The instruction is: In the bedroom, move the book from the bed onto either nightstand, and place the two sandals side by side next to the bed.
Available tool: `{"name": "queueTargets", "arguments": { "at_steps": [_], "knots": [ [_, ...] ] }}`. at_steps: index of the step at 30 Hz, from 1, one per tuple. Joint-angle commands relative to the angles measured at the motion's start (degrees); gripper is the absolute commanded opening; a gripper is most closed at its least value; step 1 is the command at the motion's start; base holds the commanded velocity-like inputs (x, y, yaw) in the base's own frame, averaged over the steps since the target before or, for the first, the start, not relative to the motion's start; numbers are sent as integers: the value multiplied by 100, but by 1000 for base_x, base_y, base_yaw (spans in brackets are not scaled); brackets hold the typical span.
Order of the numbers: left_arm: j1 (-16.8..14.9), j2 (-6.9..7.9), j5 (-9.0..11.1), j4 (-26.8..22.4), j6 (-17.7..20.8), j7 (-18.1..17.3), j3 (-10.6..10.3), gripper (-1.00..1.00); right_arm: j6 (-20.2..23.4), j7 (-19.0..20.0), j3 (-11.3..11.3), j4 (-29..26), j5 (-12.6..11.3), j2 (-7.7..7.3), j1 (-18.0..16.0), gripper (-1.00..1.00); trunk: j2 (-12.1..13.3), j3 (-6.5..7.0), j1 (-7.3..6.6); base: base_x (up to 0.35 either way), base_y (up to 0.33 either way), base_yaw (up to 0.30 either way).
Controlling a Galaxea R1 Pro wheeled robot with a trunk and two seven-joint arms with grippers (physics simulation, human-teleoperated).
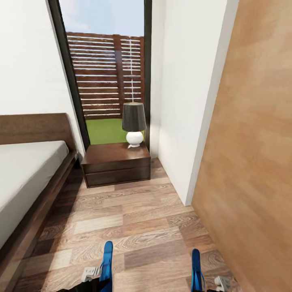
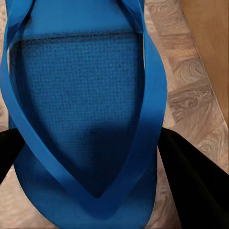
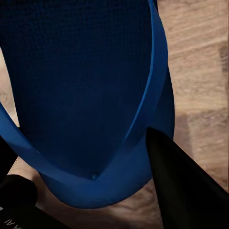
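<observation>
Two bright blue sandals are held above the wooden floor, one in each hand. In the head view the left sandal [image 1: 107,261] and the right sandal [image 1: 196,265] stand edge-on at the bottom. My left gripper [image 2: 90,143] is shut on its sandal [image 2: 81,95], black fingers [image 2: 191,181] on both sides. My right gripper [image 3: 78,143] is shut on the other sandal [image 3: 81,81], one finger [image 3: 183,181] against its edge. The bed [image 1: 24,170] lies at the left. The nightstand [image 1: 115,160] stands ahead beside it. The book is out of view.
A black-shaded lamp [image 1: 134,121] with a white base stands on the nightstand. A tall window [image 1: 107,73] is behind it. A white wall corner [image 1: 190,121] and a wooden panel [image 1: 255,162] close the right side. A strip of floor [image 1: 129,219] runs between bed and wall.
</observation>
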Motion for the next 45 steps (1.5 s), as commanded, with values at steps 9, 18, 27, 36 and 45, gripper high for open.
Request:
{"name": "queueTargets", "arguments": {
  "at_steps": [9,18,27,36,45],
  "knots": [
    [-3,7,63,-4,26,-7,-36,-100,54,27,-57,-9,25,1,-6,-100,-2,-5,2,325,0,0],
    [-3,6,63,-4,26,-7,-36,-100,54,27,-57,-14,25,-2,-5,-100,-2,-5,2,325,0,0],
    [-3,3,63,-4,26,-7,-36,-100,54,28,-57,-14,25,-3,-4,-100,-2,-5,2,325,0,44],
    [0,2,63,-4,26,-7,-36,-100,54,28,-57,-15,25,0,-5,-100,-2,-5,2,325,0,122],
    [-1,5,63,-4,26,-7,-36,-100,54,28,-57,-15,25,-1,-7,-100,-2,-5,2,326,0,3]
  ]
}}
